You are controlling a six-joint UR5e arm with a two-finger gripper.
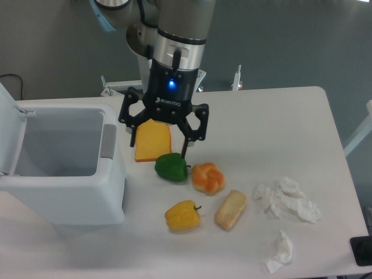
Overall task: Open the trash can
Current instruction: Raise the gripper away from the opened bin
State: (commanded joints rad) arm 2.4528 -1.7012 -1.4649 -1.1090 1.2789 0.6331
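Observation:
The trash can (64,195) is a large white boxy bin at the table's left side. Its lid (10,128) stands swung up at the far left, and the inside is open to view. A grey push tab (108,141) sits on its right rim. My gripper (158,138) hangs open to the right of the bin, clear of the rim, over an orange-yellow slice. Nothing is between its fingers.
A green pepper (171,167), an orange bun (208,178), a yellow pepper (182,215) and a bread roll (231,209) lie right of the bin. Crumpled tissues (288,200) and a smaller tissue (280,251) lie at the right.

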